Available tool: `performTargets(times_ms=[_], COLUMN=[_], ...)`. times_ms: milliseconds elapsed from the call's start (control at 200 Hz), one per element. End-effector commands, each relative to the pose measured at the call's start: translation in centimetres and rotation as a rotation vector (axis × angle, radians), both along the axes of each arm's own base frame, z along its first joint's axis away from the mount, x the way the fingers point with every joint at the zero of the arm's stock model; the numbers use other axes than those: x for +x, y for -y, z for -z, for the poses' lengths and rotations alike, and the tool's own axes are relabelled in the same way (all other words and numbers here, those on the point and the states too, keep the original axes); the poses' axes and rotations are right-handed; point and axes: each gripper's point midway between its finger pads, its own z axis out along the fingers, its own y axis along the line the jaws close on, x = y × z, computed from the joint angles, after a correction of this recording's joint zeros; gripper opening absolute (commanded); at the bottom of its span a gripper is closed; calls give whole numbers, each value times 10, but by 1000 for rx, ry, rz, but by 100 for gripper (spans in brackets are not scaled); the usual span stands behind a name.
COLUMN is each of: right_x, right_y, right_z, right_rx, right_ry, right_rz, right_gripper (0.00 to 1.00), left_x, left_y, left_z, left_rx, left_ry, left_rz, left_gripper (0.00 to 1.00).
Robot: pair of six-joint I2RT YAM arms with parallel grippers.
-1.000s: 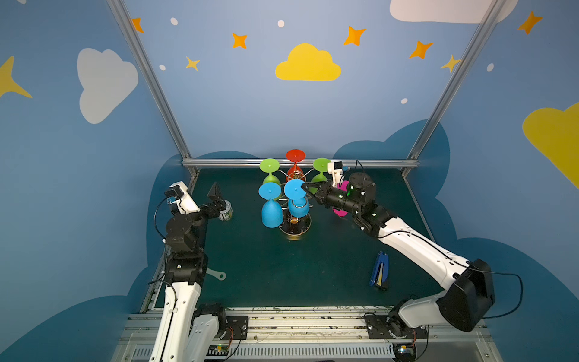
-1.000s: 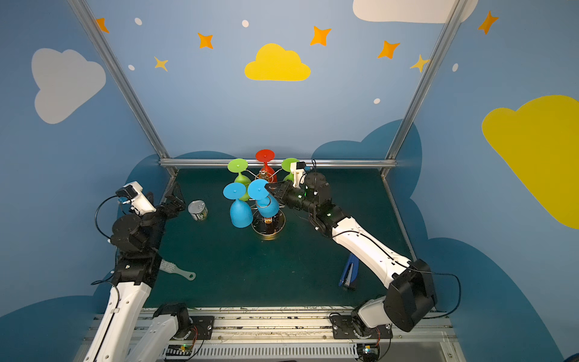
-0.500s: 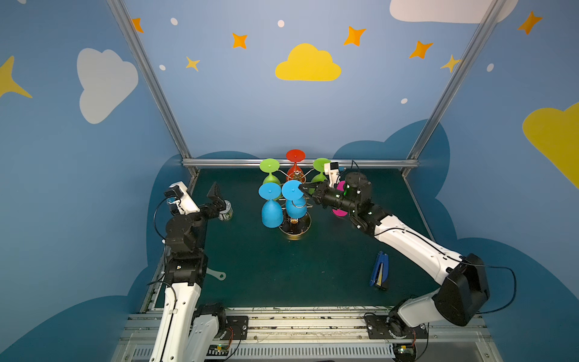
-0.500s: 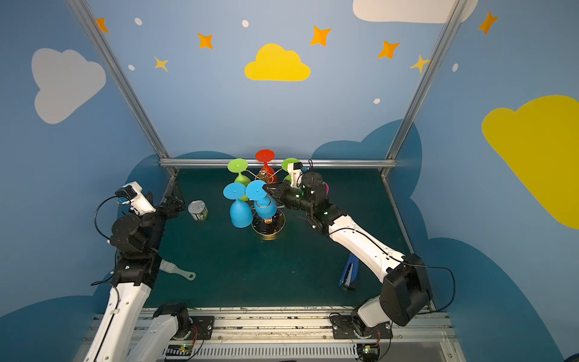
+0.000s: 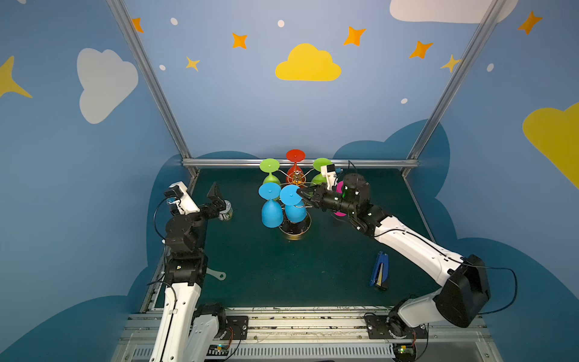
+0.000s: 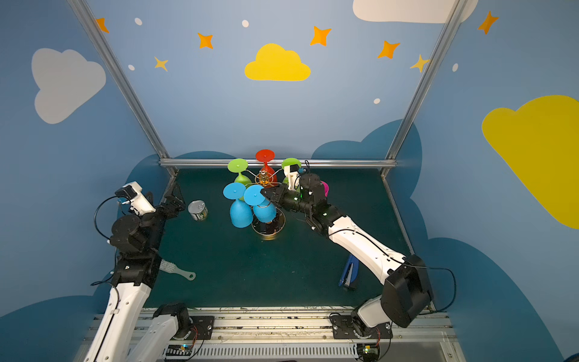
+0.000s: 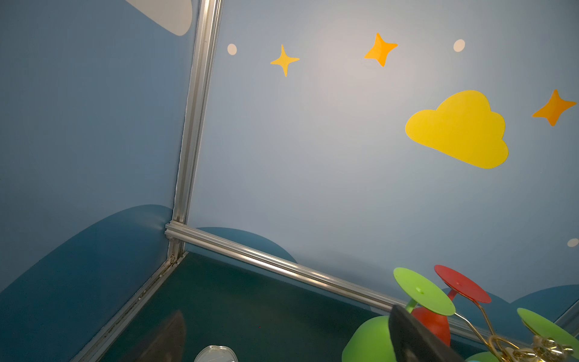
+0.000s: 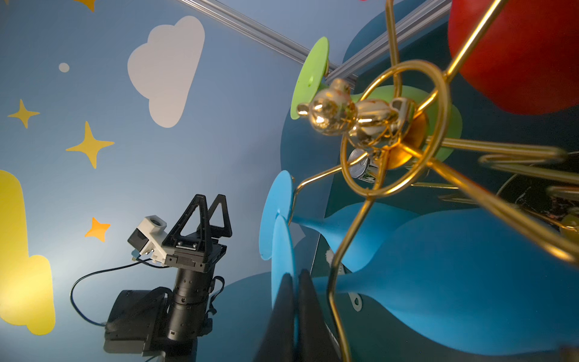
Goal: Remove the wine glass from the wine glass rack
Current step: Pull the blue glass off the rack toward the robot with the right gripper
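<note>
White links (image 5: 407,244), black joints (image 5: 463,291), white wrist cameras (image 8: 147,233)

place: robot test cell, likely a lab | cues: aluminium frame (image 5: 376,163), cloud-painted walls (image 5: 235,109), slotted mounting rail (image 5: 297,322)

Your white-and-black left arm (image 5: 183,233) stands folded upright at the left side, and its black left pincer (image 5: 219,199) is raised with the jaws spread wide. Your white-and-black right arm (image 5: 407,244) stretches forward and in toward the middle with a level wrist. Its black right pincer (image 5: 299,191) is pinched closed on the round foot of a blue plastic wine glass (image 5: 288,195).
</note>
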Motion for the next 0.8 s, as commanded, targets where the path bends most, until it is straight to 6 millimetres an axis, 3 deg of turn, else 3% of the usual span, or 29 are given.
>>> performTargets(times_ms=[0, 476, 791], right_x=[-15, -55, -76], right_y=[4, 15, 53], right_z=[-18, -6, 10], right_rx=[-2, -97, -153], right_ry=[67, 124, 140], right_rz=[-23, -87, -14], right_gripper=[0, 0, 0], left_x=[-3, -3, -4], left_y=[-2, -3, -2], left_z=[-3, -3, -5], left_rx=[11, 11, 5], left_ry=[11, 12, 17], left_rz=[-14, -18, -12], left_gripper=[100, 99, 99])
